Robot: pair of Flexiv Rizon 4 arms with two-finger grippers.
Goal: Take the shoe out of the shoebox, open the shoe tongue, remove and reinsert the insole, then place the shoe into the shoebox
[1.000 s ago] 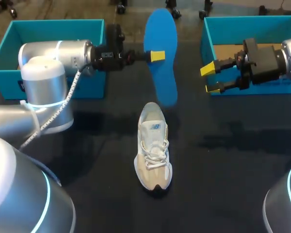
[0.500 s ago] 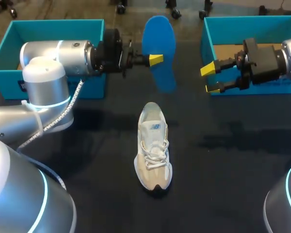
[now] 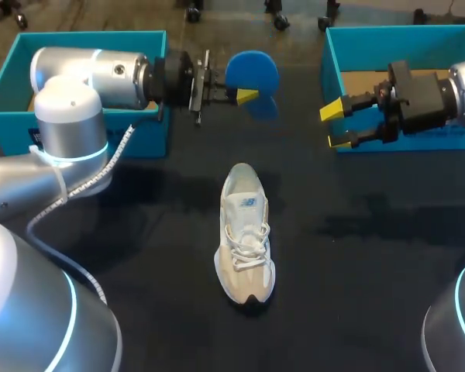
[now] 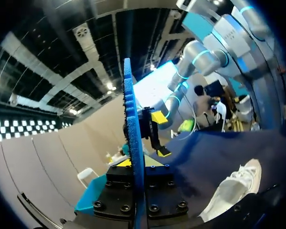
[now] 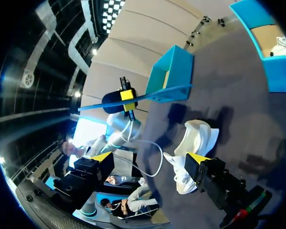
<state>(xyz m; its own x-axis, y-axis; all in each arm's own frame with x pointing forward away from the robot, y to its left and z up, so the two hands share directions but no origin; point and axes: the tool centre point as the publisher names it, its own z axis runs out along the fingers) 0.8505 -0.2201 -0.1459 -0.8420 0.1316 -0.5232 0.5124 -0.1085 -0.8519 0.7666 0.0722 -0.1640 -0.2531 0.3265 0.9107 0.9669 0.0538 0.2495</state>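
Left gripper [image 3: 244, 96]: clamped on the flat blue foam insole [image 3: 252, 71], holding it in the air over the far side of the black table [image 3: 372, 263], just beside the left open teal box [image 3: 77, 40].
Insole: in the left wrist view it stood edge-on [image 4: 133, 143] between the fingers, rising ahead of them.
Shoe: the white lace-up sneaker [image 3: 246, 236] sat upright mid-table, toe toward the robot and heel toward the insole, well apart from both grippers.
Right gripper [image 3: 335, 124]: fingers spread wide and empty, at the front wall of the right open teal shoebox [image 3: 403, 32].
Step in hand: judging by the bare insole held aloft, removal looked done and reinsertion was due.
Doing it well: the insole's toe end probably had to lead, entering the collar at a shallow slant and sliding under the tongue.
Support: the free right gripper could have steadied the heel or held the tongue back, since an unpinned sneaker would likely skid.
Risk: soft foam might have buckled or caught on the laces if pushed fast.
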